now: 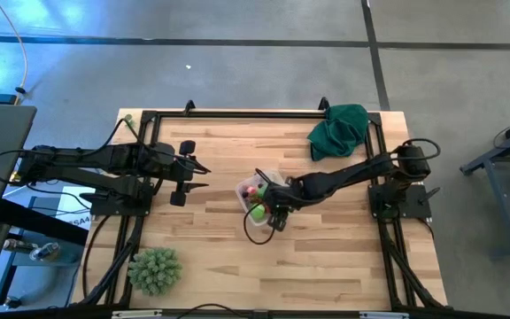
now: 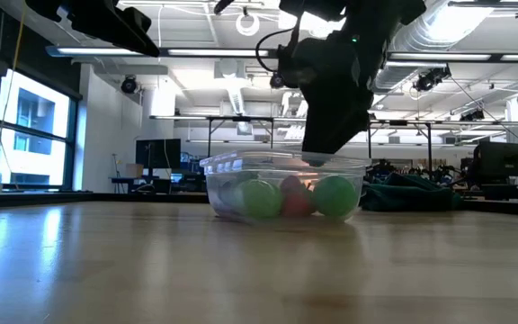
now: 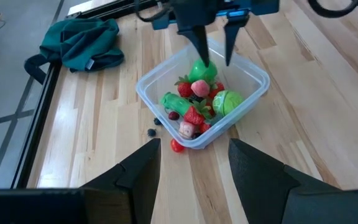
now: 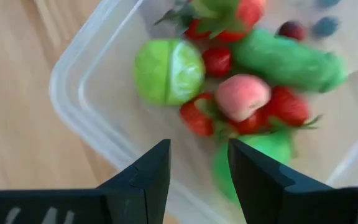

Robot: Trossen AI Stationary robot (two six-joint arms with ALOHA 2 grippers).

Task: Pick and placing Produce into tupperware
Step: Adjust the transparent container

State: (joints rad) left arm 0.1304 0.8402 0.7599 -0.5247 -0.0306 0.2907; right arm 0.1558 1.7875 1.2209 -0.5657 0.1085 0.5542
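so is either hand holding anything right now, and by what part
Nothing is held. The right hand hangs open over the tupperware with nothing between its fingers; the left hand waits open, apart from the box.

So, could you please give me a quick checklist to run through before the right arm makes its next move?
1. Right claw empty, over the tupperware: ok.
2. Right claw's fingers apart: ok.
3. Produce inside the tupperware: ok for most of it.
4. Strays left on the table: not ok; a red berry and two dark berries lie just outside the wall.
5. Left claw waiting clear at the table's left: ok.
6. Green cloth away from the work: ok.
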